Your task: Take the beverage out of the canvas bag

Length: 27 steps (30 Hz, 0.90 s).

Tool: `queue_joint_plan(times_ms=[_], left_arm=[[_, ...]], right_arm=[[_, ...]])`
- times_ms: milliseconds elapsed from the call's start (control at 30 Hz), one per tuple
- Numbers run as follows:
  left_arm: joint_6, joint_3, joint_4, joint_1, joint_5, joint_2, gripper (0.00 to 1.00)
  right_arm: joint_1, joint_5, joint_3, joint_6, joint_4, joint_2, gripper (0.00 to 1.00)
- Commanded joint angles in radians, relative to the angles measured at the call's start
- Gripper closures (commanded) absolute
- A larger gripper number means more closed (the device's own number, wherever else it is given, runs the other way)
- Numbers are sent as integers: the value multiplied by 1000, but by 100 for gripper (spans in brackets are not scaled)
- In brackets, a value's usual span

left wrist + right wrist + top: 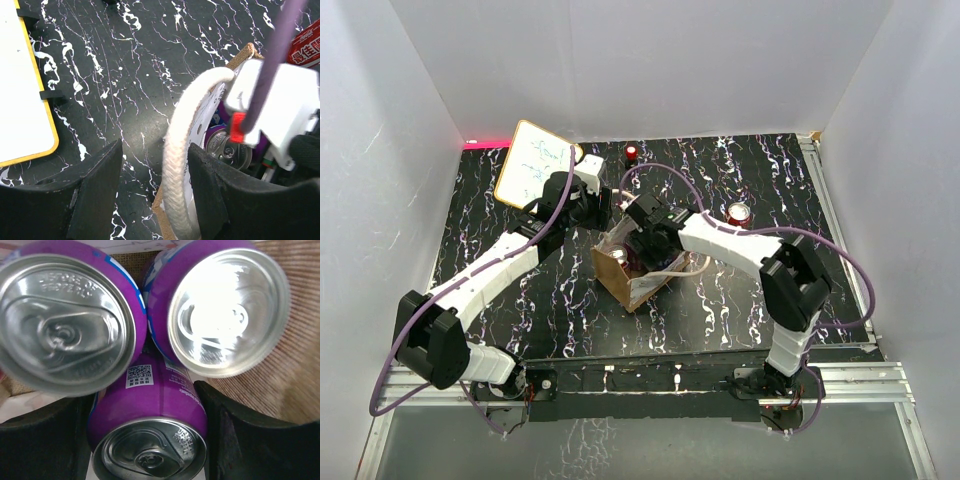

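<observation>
Black fingers (45, 440) of the right gripper (146, 400) fill the bottom corners of the right wrist view, clenched against both sides of a purple can (150, 410) with no gap showing. Two more purple cans (70, 320) touch it across the top of that frame, all inside the canvas bag (638, 287), whose woven wall shows at right. Seen from overhead, the bag sits mid-table (750, 290) with the right arm reaching down into it. The left gripper (155, 150) is released, its fingers astride the bag's cream handle (180, 150), which touches only the finger at frame right. A red can (738, 213) stands apart, right of the bag; a yellow-framed whiteboard (530, 165) is at upper left.
</observation>
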Motion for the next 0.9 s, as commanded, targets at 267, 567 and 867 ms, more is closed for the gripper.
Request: queue_joint_plan(times_ms=[267, 567, 867], left_arm=[[5, 43, -5, -1, -5, -4, 46], [2, 45, -6, -2, -1, -4, 46], [0, 46, -8, -1, 0, -4, 46]], right_arm=[[7, 16, 30, 47, 51, -286, 84], [8, 72, 11, 136, 78, -413, 92], [8, 198, -15, 181, 186, -641, 92]])
